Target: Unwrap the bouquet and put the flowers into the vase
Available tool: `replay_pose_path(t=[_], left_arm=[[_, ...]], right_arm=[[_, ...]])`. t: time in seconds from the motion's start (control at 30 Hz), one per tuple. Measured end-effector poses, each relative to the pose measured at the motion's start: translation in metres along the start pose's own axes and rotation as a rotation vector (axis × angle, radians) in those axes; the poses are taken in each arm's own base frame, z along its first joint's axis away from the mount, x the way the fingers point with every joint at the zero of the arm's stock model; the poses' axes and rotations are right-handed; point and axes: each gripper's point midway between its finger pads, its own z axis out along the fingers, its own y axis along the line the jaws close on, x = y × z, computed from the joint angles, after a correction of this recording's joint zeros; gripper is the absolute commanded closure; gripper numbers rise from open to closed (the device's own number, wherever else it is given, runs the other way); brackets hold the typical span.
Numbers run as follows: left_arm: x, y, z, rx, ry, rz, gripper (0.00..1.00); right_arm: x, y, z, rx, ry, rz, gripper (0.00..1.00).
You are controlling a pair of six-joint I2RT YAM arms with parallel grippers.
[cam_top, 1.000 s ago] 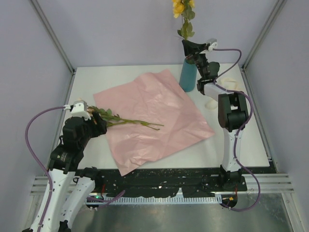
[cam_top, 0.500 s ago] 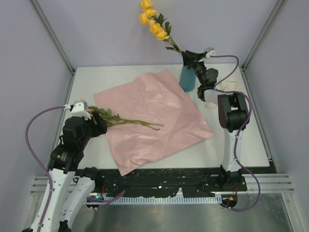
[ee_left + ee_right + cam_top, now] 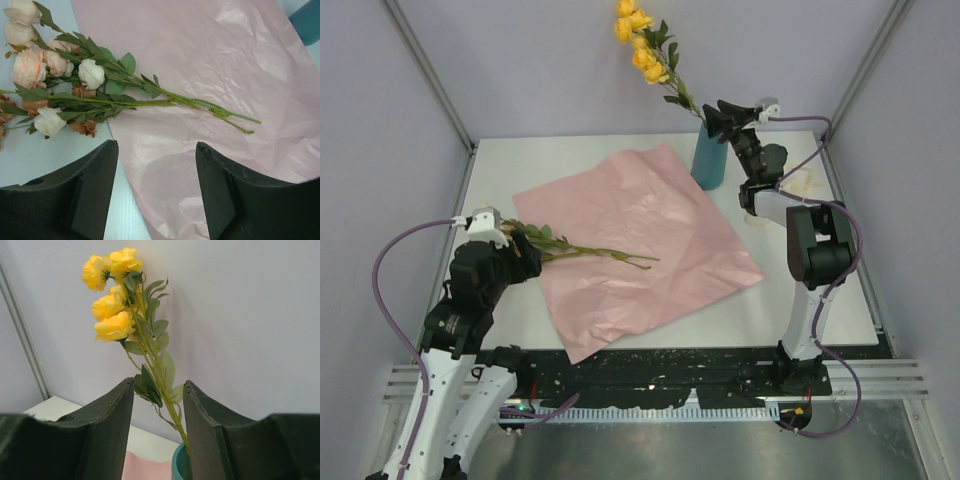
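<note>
The teal vase [image 3: 708, 160] stands at the back of the table. One stem of yellow flowers [image 3: 642, 45] sits in it and leans up to the left. My right gripper [image 3: 722, 118] hovers at the vase rim [image 3: 179, 466], open. The yellow flowers' stem [image 3: 159, 375] is just beyond its fingertips. The bouquet is unwrapped: its pink paper [image 3: 650, 235] lies flat. The other flowers [image 3: 565, 247], peach, cream and rusty [image 3: 55, 75], lie across the paper's left edge. My left gripper [image 3: 157, 150] is open just in front of them, holding nothing.
A cream ribbon [image 3: 798, 180] lies on the table right of the vase. The pink paper [image 3: 215, 65] covers most of the table's middle. Grey walls and metal posts close in the back and sides.
My right gripper opened and let go of the yellow stem, which tipped from upright to leaning left in the vase. The right arm shifted slightly right. The left arm has not moved.
</note>
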Motion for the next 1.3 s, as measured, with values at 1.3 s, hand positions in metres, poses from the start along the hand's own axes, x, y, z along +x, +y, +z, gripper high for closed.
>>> replay_pose_path(t=[1.3], left_arm=[[-0.001,0.003,-0.001,-0.015,-0.01,-0.001,0.33]], right_arm=[[0.067,0.016,0.031,0.203,0.721,-0.656,0.22]])
